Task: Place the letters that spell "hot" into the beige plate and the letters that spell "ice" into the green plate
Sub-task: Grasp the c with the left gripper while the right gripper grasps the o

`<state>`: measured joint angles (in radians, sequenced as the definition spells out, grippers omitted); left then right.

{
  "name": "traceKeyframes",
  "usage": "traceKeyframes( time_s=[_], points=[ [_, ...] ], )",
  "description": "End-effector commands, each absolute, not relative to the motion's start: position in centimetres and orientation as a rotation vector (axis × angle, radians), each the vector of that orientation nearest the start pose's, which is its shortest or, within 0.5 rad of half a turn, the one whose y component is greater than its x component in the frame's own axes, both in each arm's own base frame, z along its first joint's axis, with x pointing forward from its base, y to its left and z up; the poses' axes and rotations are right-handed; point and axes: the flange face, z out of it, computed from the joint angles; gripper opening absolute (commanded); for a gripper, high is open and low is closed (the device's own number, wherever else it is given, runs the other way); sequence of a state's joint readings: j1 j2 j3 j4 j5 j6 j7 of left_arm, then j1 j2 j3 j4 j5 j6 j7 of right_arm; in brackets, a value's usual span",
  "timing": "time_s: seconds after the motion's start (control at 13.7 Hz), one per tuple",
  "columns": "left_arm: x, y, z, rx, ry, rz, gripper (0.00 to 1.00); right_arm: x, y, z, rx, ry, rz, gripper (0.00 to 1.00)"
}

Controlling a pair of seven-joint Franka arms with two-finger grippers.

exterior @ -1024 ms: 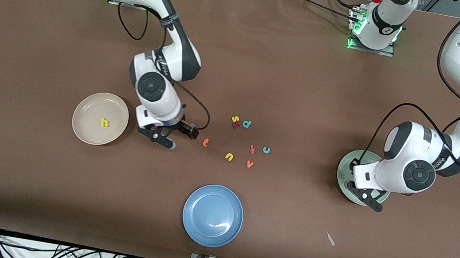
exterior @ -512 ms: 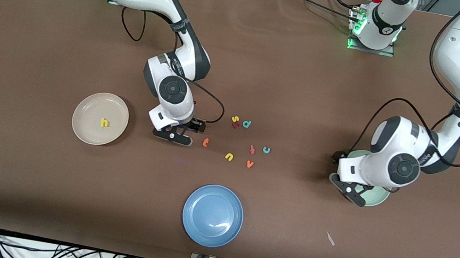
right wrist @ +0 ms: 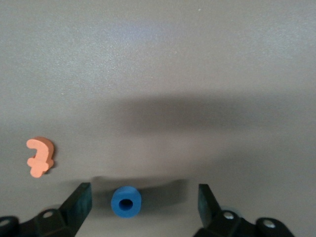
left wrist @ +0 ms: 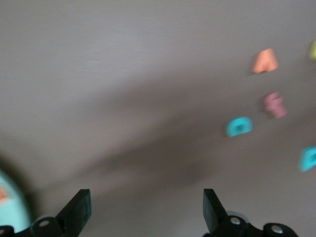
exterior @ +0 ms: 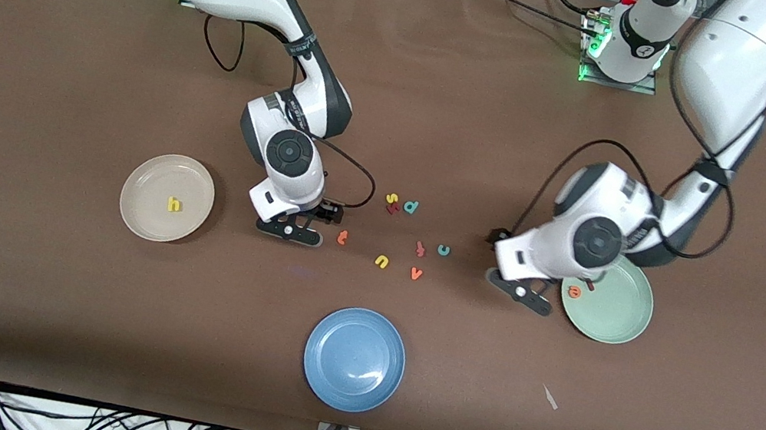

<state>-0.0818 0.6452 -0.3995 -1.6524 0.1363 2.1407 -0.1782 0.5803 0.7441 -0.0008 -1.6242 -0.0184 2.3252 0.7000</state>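
Plainly – yellow h (exterior: pixel 174 205) reads.

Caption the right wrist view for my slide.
Right hand open over the brown table, blue o between its fingers, orange t lying beside.

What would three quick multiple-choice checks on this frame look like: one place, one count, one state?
1. Where is the yellow h?
A. in the beige plate
B. in the blue plate
C. on the table beside the t

2. How many letters show in the green plate?
A. none
B. two
C. three

3. How is the right gripper?
A. shut on the t
B. shut, holding nothing
C. open, with the blue o between its jaws

Answers: 1 A, the h lies inside the beige rim. 2 B, the orange e and the dark red i show there; the left gripper partly covers the plate. 3 C, the right wrist view shows the jaws apart on either side of the o.
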Motion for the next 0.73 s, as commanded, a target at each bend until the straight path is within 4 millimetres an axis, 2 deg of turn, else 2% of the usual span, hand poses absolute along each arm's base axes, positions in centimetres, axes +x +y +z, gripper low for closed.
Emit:
traceKeyframes(
  time_s=[0.0, 0.15, 0.37, 0.44, 0.66],
  points=[
    [59.6, -33.6, 24.4, -3.231, 0.287, 0.122, 1.0, 57.9, 38.4, 18.6, -3.142, 0.195, 0.063, 0.85],
    [58.6, -35.1, 22.5, -3.174, 0.336, 0.103, 1.0, 58.0, 38.6, 18.8, -3.126, 0.213, 0.072, 0.77],
    [58.4, -36.3, 19.9, -3.166, 0.427, 0.012, 1.0, 57.9, 38.7, 18.4, -3.124, 0.219, 0.082, 0.74],
    [58.4, -36.3, 19.3, -3.169, 0.429, 0.016, 0.93, 57.6, 39.0, 18.3, -3.122, 0.212, 0.088, 0.71],
    [58.1, -36.2, 17.9, -3.163, 0.442, 0.043, 0.57, 57.5, 39.1, 18.2, -3.121, 0.21, 0.093, 0.65]
  ],
)
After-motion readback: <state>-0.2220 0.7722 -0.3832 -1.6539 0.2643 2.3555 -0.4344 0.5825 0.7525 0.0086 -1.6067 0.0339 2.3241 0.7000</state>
